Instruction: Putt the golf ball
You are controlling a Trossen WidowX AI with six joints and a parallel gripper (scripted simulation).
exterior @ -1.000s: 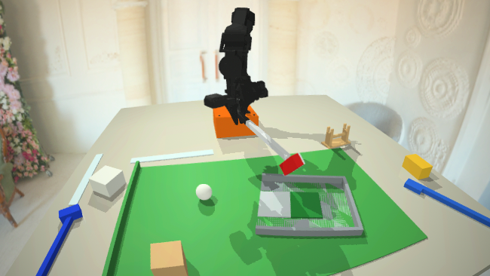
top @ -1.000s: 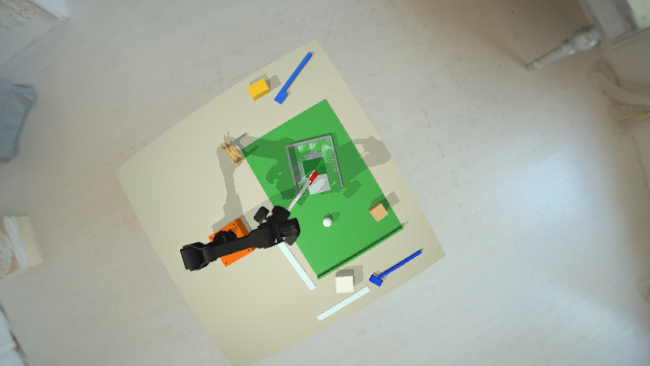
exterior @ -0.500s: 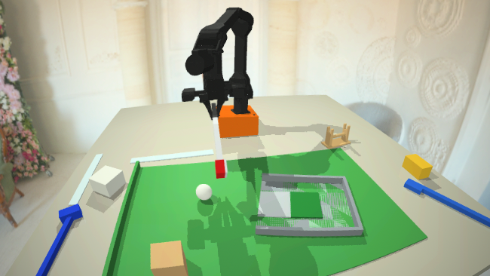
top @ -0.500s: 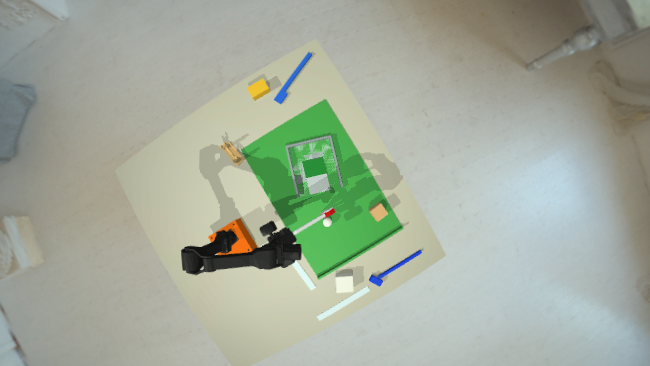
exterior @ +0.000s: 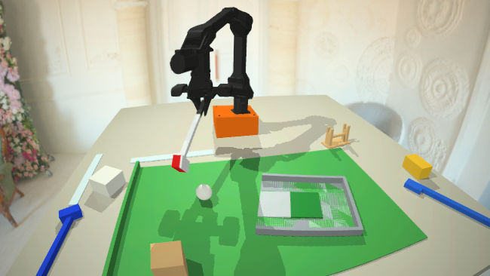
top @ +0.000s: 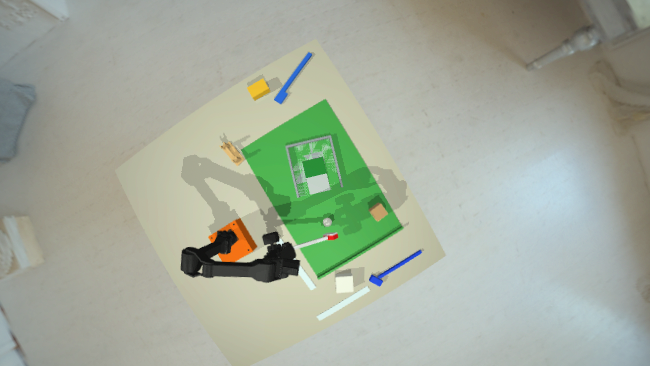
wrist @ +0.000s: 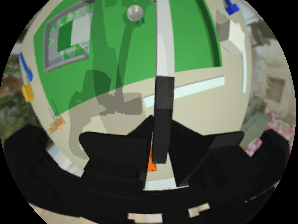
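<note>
While my gripper [exterior: 203, 105] hangs above the far left corner of the green mat [exterior: 241, 226], I see its fingers nearly closed, clamped on the grip end of the red putter [exterior: 188, 145]. Shaft slants down toward the near side. Red head [exterior: 179, 163] sits just off the mat, near the golf ball [exterior: 203, 191] but apart. Ball rests on mat, left of the grey-walled raised green [exterior: 306, 205].

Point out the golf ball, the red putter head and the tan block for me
golf ball [exterior: 203, 191]: exterior view, middle of the white sphere.
red putter head [exterior: 179, 162]: exterior view, its red face.
tan block [exterior: 168, 258]: exterior view, its front face.
</note>
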